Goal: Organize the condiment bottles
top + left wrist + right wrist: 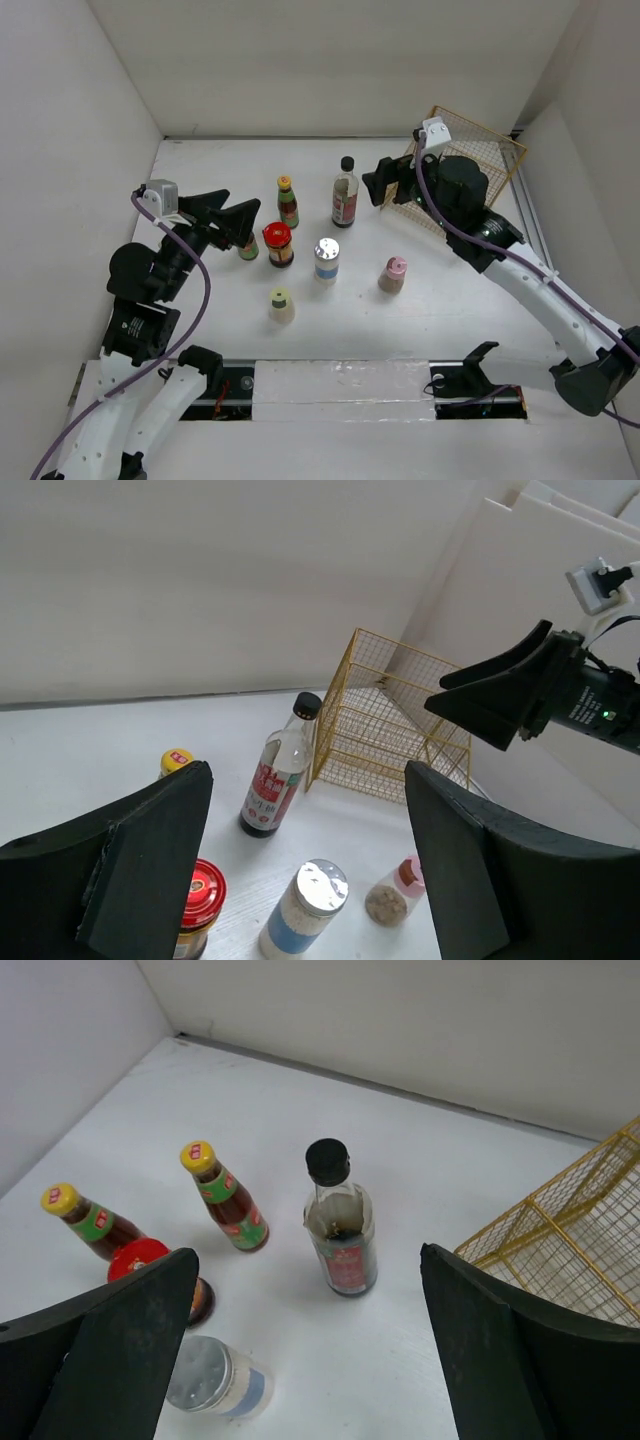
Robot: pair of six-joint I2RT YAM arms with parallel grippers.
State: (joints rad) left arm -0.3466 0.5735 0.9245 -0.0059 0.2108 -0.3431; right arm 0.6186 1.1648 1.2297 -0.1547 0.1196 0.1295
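Seven condiment bottles stand upright mid-table. The black-capped bottle (pixel 345 192) (pixel 280 770) (pixel 340 1225) is at the back. A yellow-red-capped bottle (pixel 287 200) (pixel 225 1198) is left of it. A green-red banded bottle (pixel 248 246) (pixel 90 1222) is partly hidden behind my left finger. In front are the red-lidded jar (pixel 277 243) (pixel 200 900), silver-capped jar (pixel 327 258) (pixel 305 905) (pixel 215 1380), pink-capped jar (pixel 392 274) (pixel 395 890) and yellow-green-capped jar (pixel 281 304). My left gripper (pixel 241 203) (pixel 308 772) is open and empty, above the left bottles. My right gripper (pixel 378 178) (pixel 308 1255) is open and empty, right of the black-capped bottle.
The gold wire basket (pixel 480 150) (pixel 390 720) (pixel 570 1250) stands tilted at the back right, behind my right arm. White walls close in the table on the left, back and right.
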